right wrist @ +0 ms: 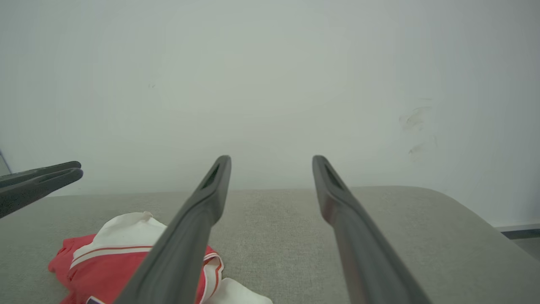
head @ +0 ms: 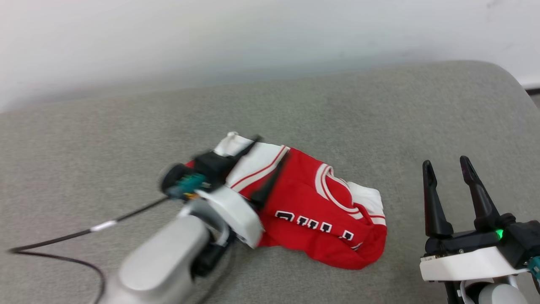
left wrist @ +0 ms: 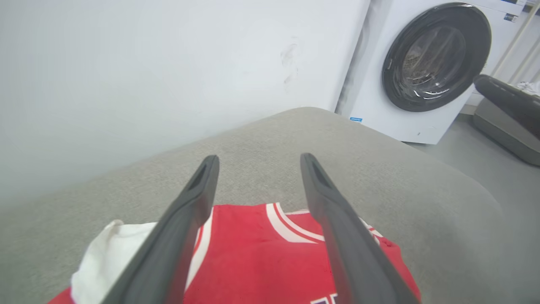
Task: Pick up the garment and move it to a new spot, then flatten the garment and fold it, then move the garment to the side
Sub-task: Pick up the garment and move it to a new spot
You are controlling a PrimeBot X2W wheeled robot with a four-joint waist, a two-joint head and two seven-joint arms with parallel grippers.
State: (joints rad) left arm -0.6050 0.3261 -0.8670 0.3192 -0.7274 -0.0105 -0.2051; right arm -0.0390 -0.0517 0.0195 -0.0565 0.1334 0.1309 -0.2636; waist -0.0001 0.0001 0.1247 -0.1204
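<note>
Long tapered black fingers, white wrist shells, rounded silver-grey forearm, teal connector, black cable with white band, small green light

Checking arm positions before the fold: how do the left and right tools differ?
The left tool, with two long dark fingers, hangs over the red jersey with white sleeves, angled right; the right tool stands beside it over bare grey cushion, pointing ahead. Both are open, holding nothing.

On the cushion, near its middle: shirt. Over the shirt's left end: left gripper. Well apart to the right: right gripper. Behind the cushion: wall. Past its right end: washing machine.
</note>
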